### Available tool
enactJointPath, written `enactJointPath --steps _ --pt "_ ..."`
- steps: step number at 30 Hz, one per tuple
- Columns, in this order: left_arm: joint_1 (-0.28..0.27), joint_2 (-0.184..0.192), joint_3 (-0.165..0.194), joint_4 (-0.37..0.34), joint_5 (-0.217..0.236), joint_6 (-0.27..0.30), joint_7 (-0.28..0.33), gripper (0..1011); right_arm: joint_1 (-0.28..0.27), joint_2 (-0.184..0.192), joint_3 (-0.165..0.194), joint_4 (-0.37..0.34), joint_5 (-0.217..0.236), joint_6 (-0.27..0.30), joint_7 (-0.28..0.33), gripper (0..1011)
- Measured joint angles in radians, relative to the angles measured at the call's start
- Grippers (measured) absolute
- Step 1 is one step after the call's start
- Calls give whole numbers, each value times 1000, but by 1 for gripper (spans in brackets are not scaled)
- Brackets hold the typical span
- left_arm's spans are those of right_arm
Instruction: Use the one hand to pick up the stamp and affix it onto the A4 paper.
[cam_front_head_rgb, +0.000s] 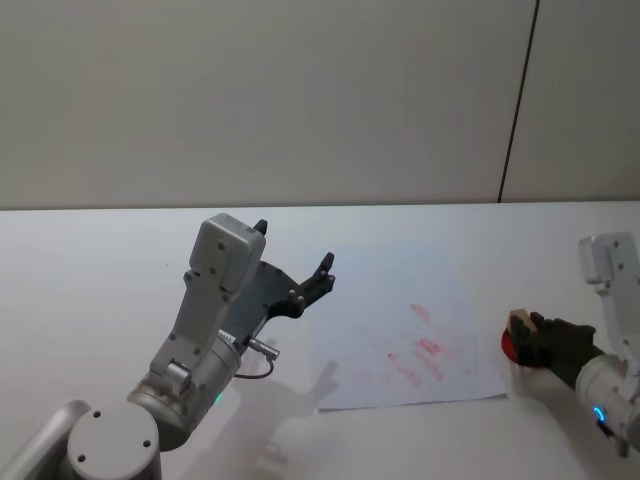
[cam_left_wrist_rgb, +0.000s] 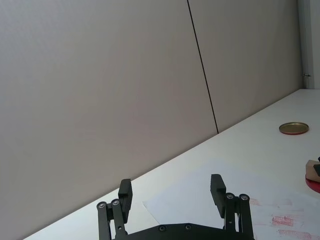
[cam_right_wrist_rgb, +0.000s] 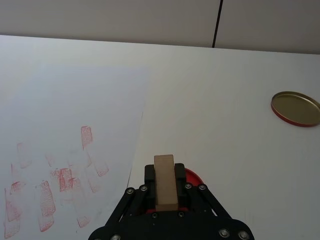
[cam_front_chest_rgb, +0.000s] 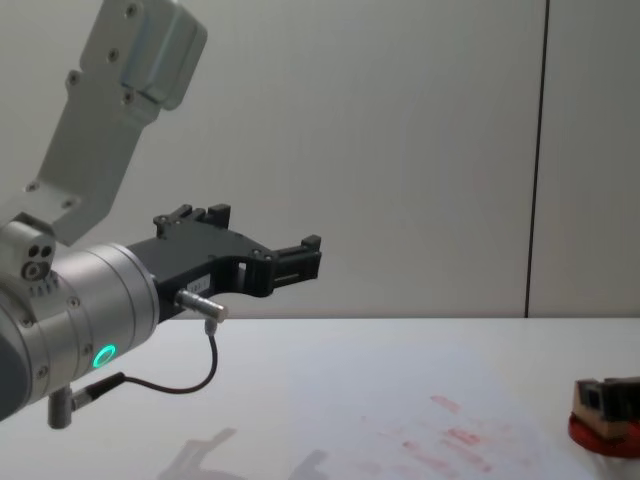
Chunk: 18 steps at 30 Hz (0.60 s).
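Right gripper (cam_front_head_rgb: 524, 332), lower right of the head view, was pinched on the stamp (cam_right_wrist_rgb: 164, 180). The pale wood block sat between the jaws over the red ink pad (cam_front_chest_rgb: 603, 438); contact with the pad could not be told. A4 paper (cam_front_head_rgb: 400, 300) lay just left of the pad at frame centre, marked with red prints. Left gripper (cam_left_wrist_rgb: 171, 192) hung raised at lower left of the head view, fingers spread.

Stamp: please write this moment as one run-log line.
right gripper: jaws shut on stamp | stamp: at ink pad, beside paper | paper: red marks present | left gripper: raised, jaws open, idle
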Motion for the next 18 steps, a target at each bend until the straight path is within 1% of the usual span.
enactJointPath --steps 10,18 --pt "0 0 0 0 0 0 0 993 12 -11 0 21 -3 9 -10 213" --pt "0 0 0 0 0 0 0 993 20 -18 7 35 17 21 -22 213"
